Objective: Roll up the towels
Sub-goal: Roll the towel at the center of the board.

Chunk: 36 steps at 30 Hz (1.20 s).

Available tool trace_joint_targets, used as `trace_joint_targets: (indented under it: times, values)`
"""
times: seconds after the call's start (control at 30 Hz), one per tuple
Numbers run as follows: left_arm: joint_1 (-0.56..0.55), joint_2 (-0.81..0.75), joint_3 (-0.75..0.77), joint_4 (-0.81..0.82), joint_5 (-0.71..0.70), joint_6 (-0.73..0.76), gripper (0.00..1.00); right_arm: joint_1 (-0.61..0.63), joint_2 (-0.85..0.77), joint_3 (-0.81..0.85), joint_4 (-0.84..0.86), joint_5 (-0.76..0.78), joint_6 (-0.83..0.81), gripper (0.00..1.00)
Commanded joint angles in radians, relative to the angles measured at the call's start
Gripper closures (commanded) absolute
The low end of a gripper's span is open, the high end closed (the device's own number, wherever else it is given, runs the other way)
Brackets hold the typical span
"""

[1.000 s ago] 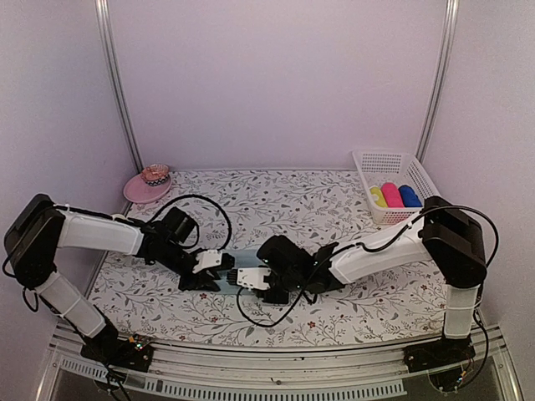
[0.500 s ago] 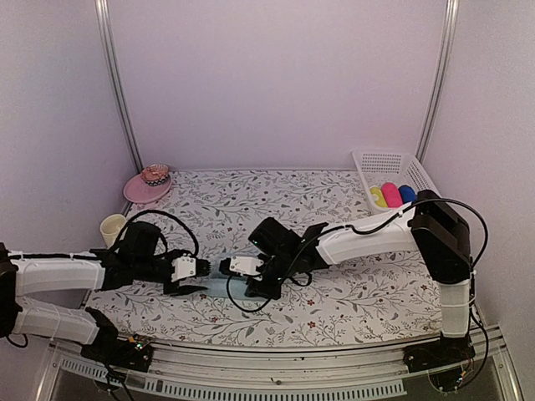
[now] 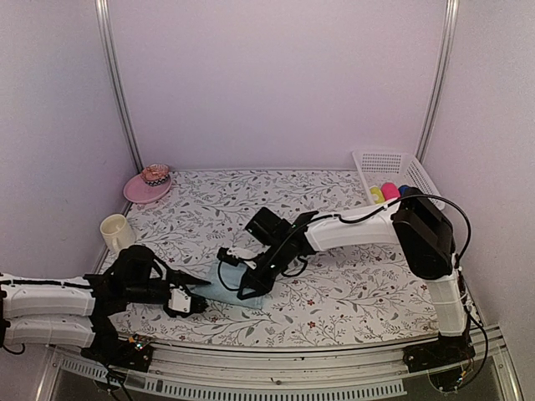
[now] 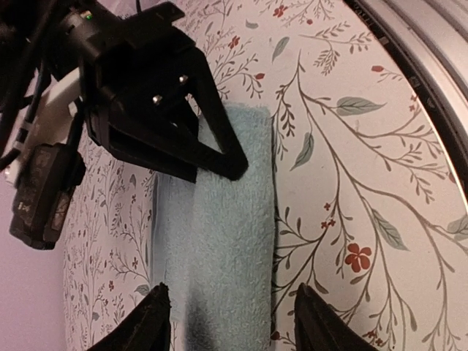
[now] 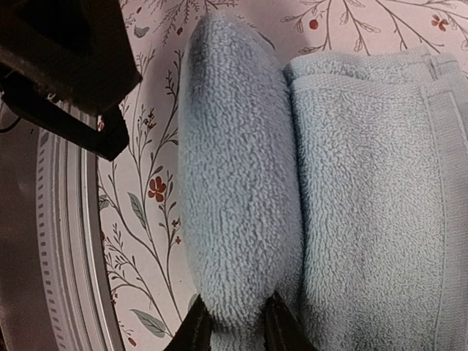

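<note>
Watching from the side: did the left gripper point(image 4: 232, 325) let go?

— Yep, it backed off with jaws apart. The right gripper point(image 5: 238, 330) stayed pinched on the rolled edge of the aqua towel point(image 5: 365, 183), near the table point(image 3: 351, 284) front.

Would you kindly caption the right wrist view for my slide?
Right gripper pinches the rolled edge of the pale aqua terry towel on floral tablecloth.
</note>
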Motion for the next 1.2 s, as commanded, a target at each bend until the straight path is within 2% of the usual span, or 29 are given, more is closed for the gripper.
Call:
trace_joint_targets:
  times: [0.0,0.43,0.73,0.93,1.17]
  values:
    - [-0.052,0.028,-0.035,0.068,-0.044,0.029,0.43,-0.021,0.042,0.009,-0.079,-0.087,0.102,0.76]
    - [-0.129,0.228,-0.063,0.352,-0.219,0.019,0.45,-0.035,0.086,0.062,-0.081,-0.158,0.117,0.75]
    - [-0.15,0.31,-0.061,0.413,-0.272,0.032,0.46,-0.051,0.099,0.065,-0.083,-0.221,0.102,0.75]
    - [-0.154,0.354,-0.05,0.412,-0.291,0.045,0.5,-0.056,0.096,0.075,-0.084,-0.262,0.097,0.74]
    - [-0.156,0.442,-0.034,0.483,-0.354,0.049,0.57,-0.056,0.099,0.084,-0.099,-0.299,0.088,0.73]
